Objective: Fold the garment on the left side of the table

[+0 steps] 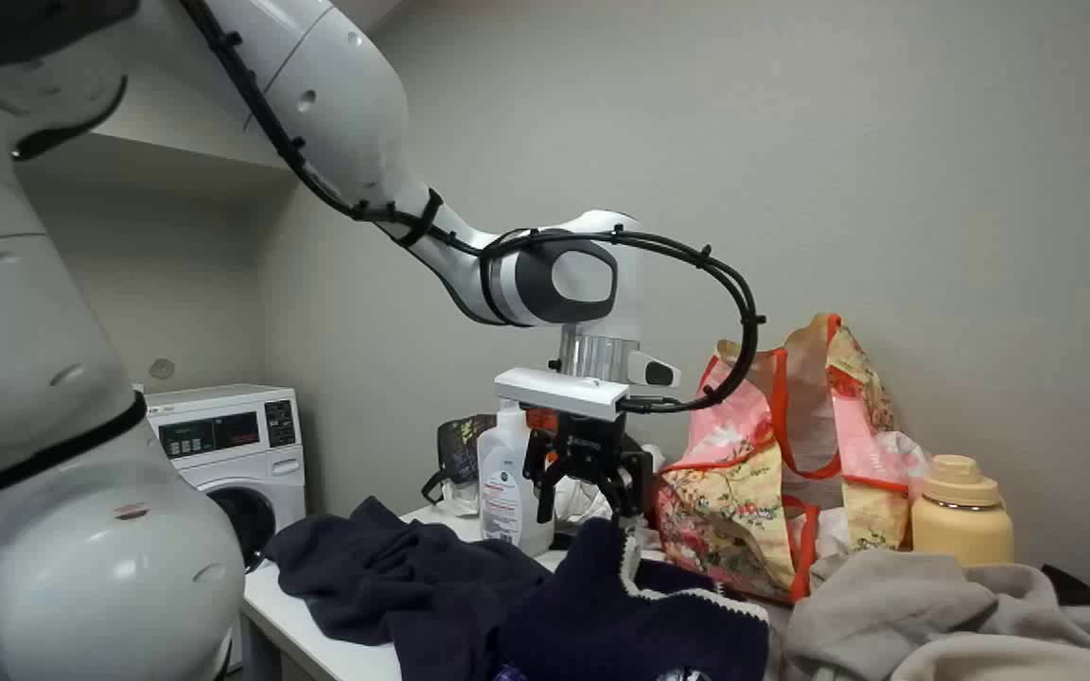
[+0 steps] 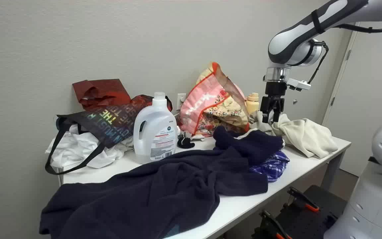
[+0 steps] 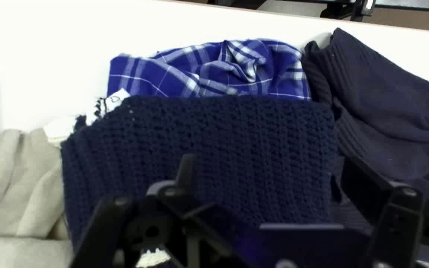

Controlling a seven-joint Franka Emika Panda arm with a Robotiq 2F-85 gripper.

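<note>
A dark navy sweatshirt-like garment point(image 2: 144, 196) lies rumpled across the table's near left in an exterior view; it also shows in an exterior view point(image 1: 413, 577) and at the right of the wrist view point(image 3: 378, 100). A navy knit garment point(image 2: 254, 146) with white trim lies bunched beside it, over a blue plaid cloth point(image 2: 272, 166). The knit fills the middle of the wrist view point(image 3: 214, 141), below the plaid cloth point(image 3: 214, 70). My gripper point(image 2: 270, 119) points down above the knit, fingers apart and empty. In the wrist view the fingers point(image 3: 270, 163) stand wide, with knit visible between them.
A beige cloth point(image 2: 305, 136) lies at the table's far end. A white detergent bottle point(image 2: 159, 132), a floral bag point(image 2: 217, 106), a yellow bottle point(image 1: 961, 520) and a black lettered bag point(image 2: 108, 122) stand along the wall. The table edge point(image 3: 125, 7) crosses the wrist view's top.
</note>
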